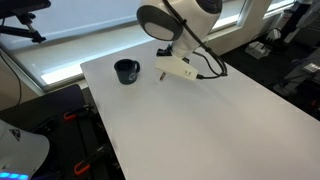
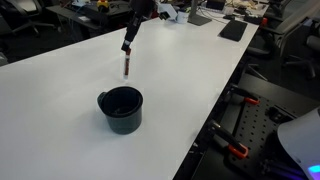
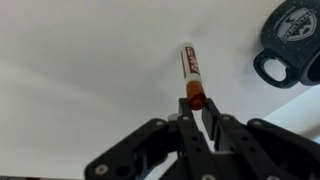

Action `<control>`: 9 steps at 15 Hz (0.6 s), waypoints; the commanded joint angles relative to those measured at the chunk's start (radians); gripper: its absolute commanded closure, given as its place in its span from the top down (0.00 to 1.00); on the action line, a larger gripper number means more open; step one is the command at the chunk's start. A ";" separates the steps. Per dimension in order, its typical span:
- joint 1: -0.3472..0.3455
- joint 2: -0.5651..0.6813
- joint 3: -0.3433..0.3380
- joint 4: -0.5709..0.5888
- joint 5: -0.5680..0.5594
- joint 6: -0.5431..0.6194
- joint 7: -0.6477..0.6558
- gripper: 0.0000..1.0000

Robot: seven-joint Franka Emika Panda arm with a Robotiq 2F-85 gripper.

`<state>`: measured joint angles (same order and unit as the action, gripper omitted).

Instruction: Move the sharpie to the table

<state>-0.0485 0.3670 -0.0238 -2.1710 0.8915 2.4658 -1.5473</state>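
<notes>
My gripper [image 3: 197, 108] is shut on the sharpie [image 3: 190, 68], a short marker with a reddish end and a white label. It holds the sharpie upright over the white table [image 3: 80, 60]. In an exterior view the sharpie [image 2: 126, 66] hangs below the gripper [image 2: 128, 44], tip at or just above the table [image 2: 200, 70]; I cannot tell if it touches. The dark round mug [image 2: 121, 108] stands a short way off, also in the wrist view [image 3: 288, 40]. The gripper [image 1: 163, 70] is beside the mug [image 1: 126, 71] on the table [image 1: 200, 120].
The table's edge runs close behind the mug [image 1: 100, 60]. Clamps with red handles [image 2: 235, 150] stick out at the table's side. A flat black item [image 2: 232, 30] lies at the far end. Office chairs and desks stand around.
</notes>
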 commanded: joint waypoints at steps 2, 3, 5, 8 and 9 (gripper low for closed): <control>-0.016 0.075 0.018 0.064 -0.086 0.017 0.122 0.05; -0.020 0.085 0.021 0.077 -0.101 0.017 0.143 0.05; -0.029 0.102 0.027 0.096 -0.134 0.011 0.185 0.05; -0.041 0.133 0.038 0.114 -0.184 0.014 0.239 0.05; -0.045 0.145 0.041 0.118 -0.199 0.016 0.252 0.05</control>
<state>-0.0727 0.4713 -0.0072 -2.0838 0.7441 2.4675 -1.3579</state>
